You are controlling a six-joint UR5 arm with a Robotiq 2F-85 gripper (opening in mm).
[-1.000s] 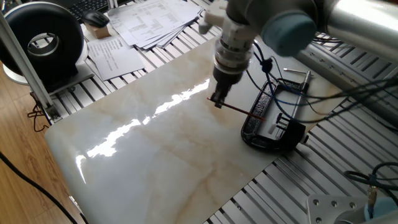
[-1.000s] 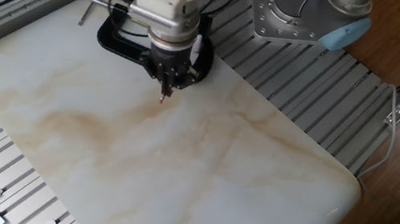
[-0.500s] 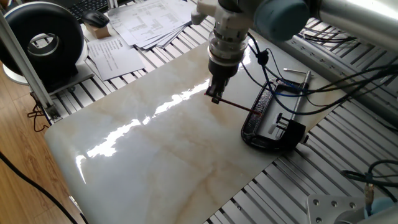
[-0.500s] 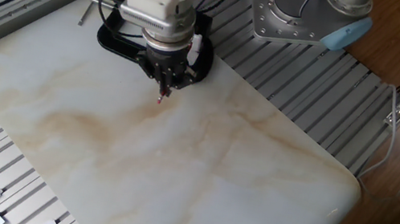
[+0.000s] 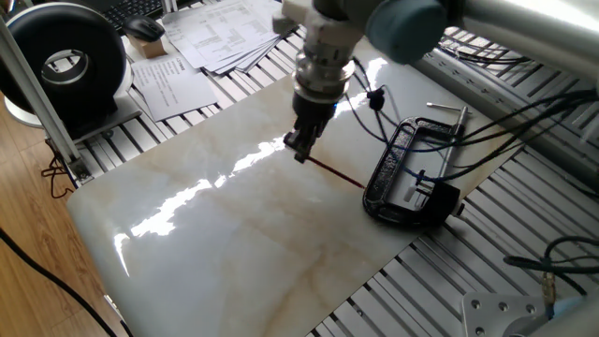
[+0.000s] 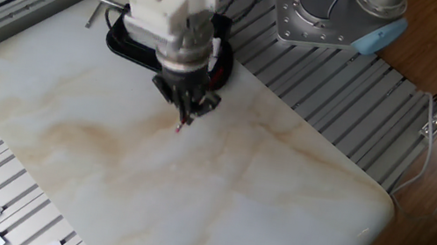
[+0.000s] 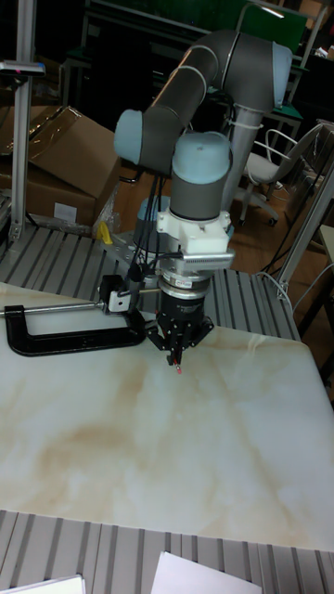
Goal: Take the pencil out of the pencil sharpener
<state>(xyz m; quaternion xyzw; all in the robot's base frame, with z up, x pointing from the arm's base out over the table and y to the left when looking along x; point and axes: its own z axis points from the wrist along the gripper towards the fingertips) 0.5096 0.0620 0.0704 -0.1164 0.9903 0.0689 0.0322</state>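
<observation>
Gripper [image 5: 298, 148] hangs low over the middle of the marble worktop [image 5: 215, 253], jaws closed on one end of the pencil [image 5: 335, 172], the whole shaft already free in the air. Pencil is thin, straight and dark red; it slopes from the gripper toward the black clamp [image 5: 408, 178] at the far worktop edge. Pencil sharpener cannot be made out; presumably the clamp holds it fast.
</observation>
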